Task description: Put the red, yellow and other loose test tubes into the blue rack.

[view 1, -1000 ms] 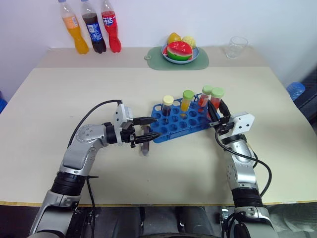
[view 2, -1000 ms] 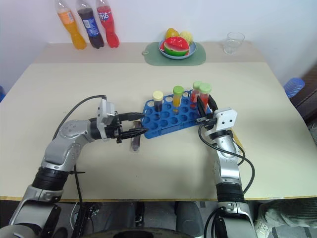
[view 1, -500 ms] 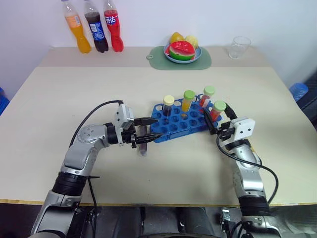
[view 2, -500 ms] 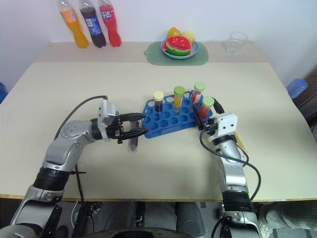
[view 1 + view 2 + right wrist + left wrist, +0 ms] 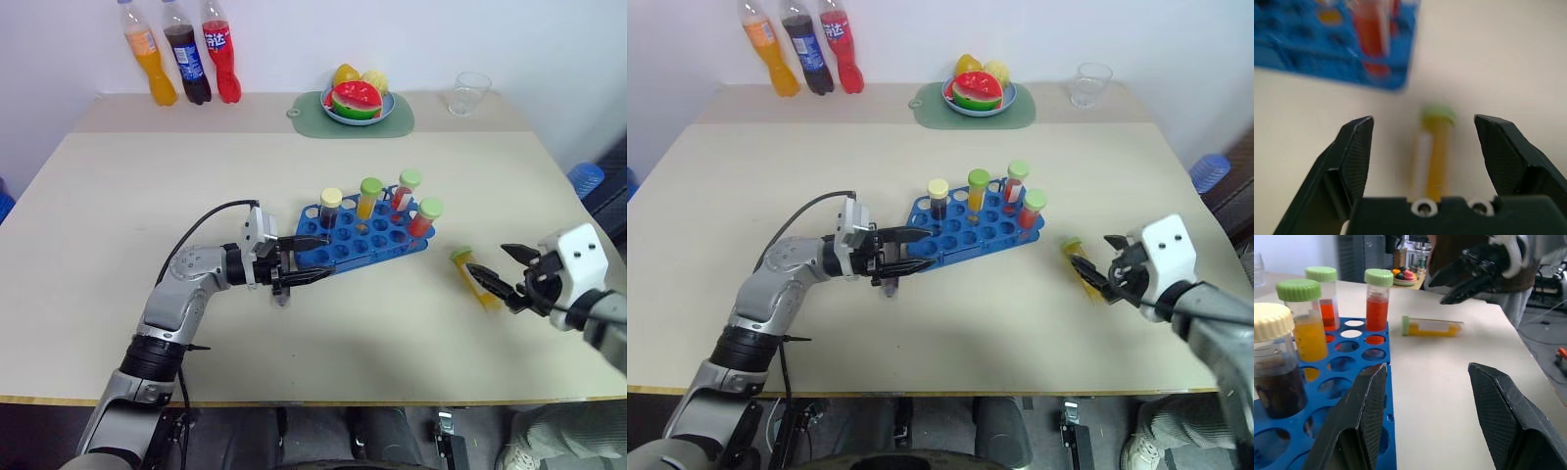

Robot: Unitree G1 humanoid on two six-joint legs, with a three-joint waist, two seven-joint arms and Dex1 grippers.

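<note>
While the right tool (image 5: 495, 282) hangs spread over the loose yellow tube (image 5: 474, 278) lying right of the blue rack (image 5: 364, 237), the left tool (image 5: 312, 258) stands spread at the rack's left end.

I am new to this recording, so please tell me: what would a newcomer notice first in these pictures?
First, the blue plastic rack at the table's centre, holding four capped tubes of coloured liquid. Next, a loose yellow-filled tube with a green cap lies on the table to the rack's right, with the open right tool beside it. The open left tool sits at the rack's left end.
</note>
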